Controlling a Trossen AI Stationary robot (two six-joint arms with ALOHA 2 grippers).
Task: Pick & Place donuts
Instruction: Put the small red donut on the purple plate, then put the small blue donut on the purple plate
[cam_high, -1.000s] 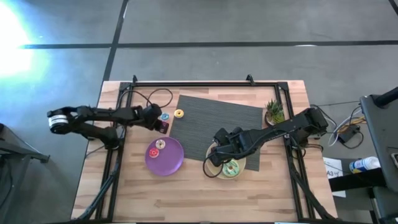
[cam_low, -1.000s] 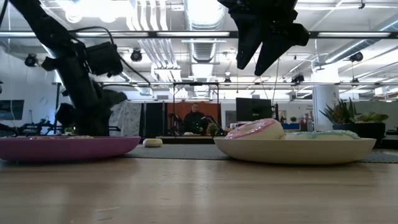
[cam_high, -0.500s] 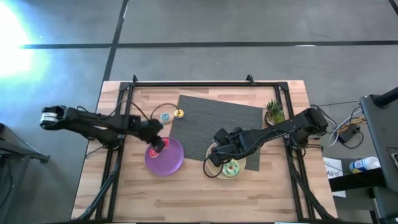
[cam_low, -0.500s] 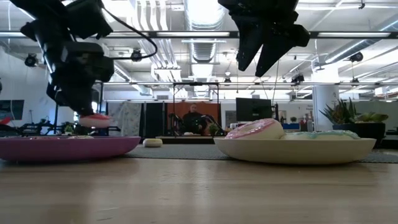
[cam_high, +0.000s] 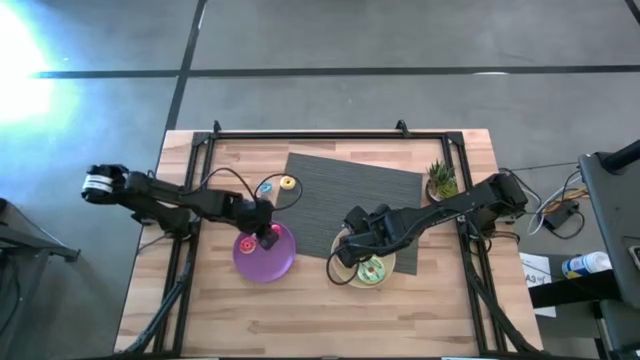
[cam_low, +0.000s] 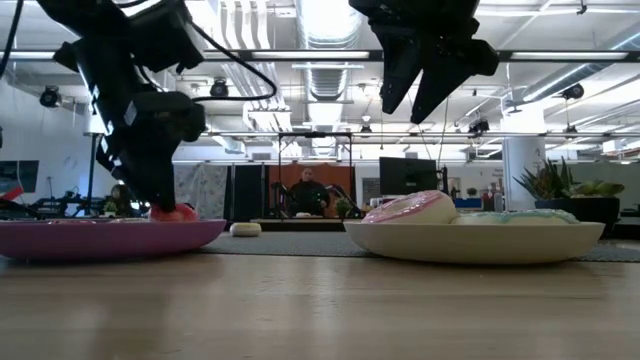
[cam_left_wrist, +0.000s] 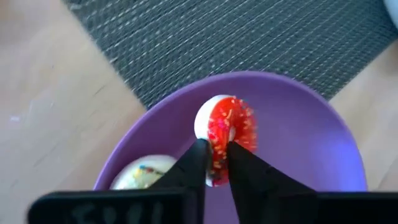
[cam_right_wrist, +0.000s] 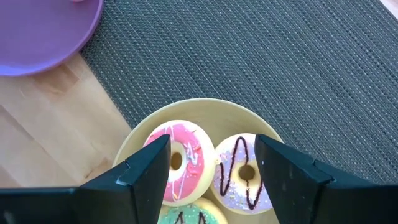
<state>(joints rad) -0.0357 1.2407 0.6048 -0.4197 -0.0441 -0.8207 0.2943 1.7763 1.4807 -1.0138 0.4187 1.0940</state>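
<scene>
Placing step, tiny donuts. My left gripper (cam_left_wrist: 216, 163) is lowered over the purple plate (cam_left_wrist: 311, 134), its fingers (cam_left_wrist: 189, 168) clenched on the red donut (cam_left_wrist: 227, 132), which stands on edge between them, at or just above the plate's floor; the low view shows the red donut at rim level, so contact cannot be confirmed. A white donut (cam_left_wrist: 144, 174) already lies in the same plate beside it. The blue donut (cam_high: 266, 186) and yellow donut (cam_high: 288, 183) wait on the counter (cam_high: 300, 310) just beyond the plate, near the edge of the grey mat (cam_high: 350, 190).

My right gripper (cam_right_wrist: 211, 165) hovers above the cream plate (cam_right_wrist: 134, 146), fingers spread wide and grasping nothing. Under it lie the pink donut (cam_right_wrist: 180, 155), the white-brown donut (cam_right_wrist: 239, 171) and the green donut (cam_right_wrist: 189, 216), touching one another.

Judged next move: part the left fingers so the red donut drops flat, then lift clear without nudging the white one. An upright ring may roll on release, so a low, gentle opening is advisable.
</scene>
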